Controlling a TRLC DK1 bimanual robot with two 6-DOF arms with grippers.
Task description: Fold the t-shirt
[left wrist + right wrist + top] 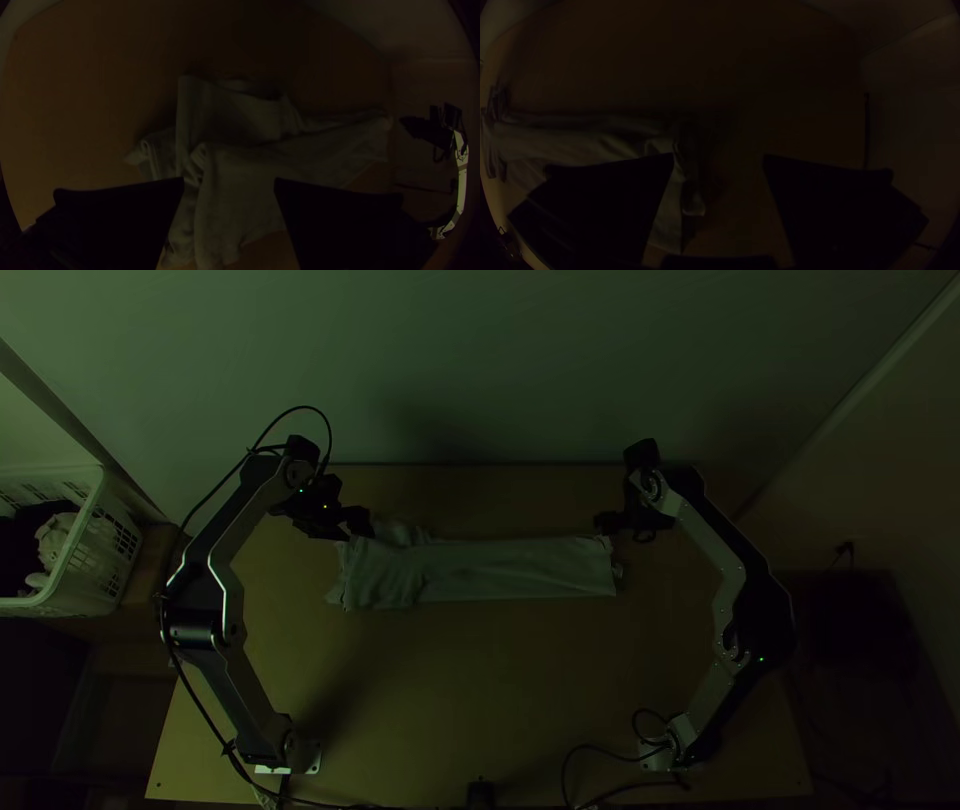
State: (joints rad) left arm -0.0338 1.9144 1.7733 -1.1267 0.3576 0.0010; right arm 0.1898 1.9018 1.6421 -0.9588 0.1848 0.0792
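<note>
wooden table [510,675] holds a folded t-shirt [500,568], left claw [358,526] and right claw [606,523] both agape.

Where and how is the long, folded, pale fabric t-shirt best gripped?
Probably at the t-shirt's narrow end beside the open right gripper, from above, fingers straddling its layered edge: the cloth runs fairly smooth up to there, while the other end is bunched.

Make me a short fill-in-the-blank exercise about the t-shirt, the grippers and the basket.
The left gripper and right gripper both have fingers ____, not shut.
The t-shirt lies on a light wooden ____.
Its more rumpled end is nearer the ____ gripper.
The basket stands at the top view's ____ edge.

Missing words: open; table; left; left.
</note>
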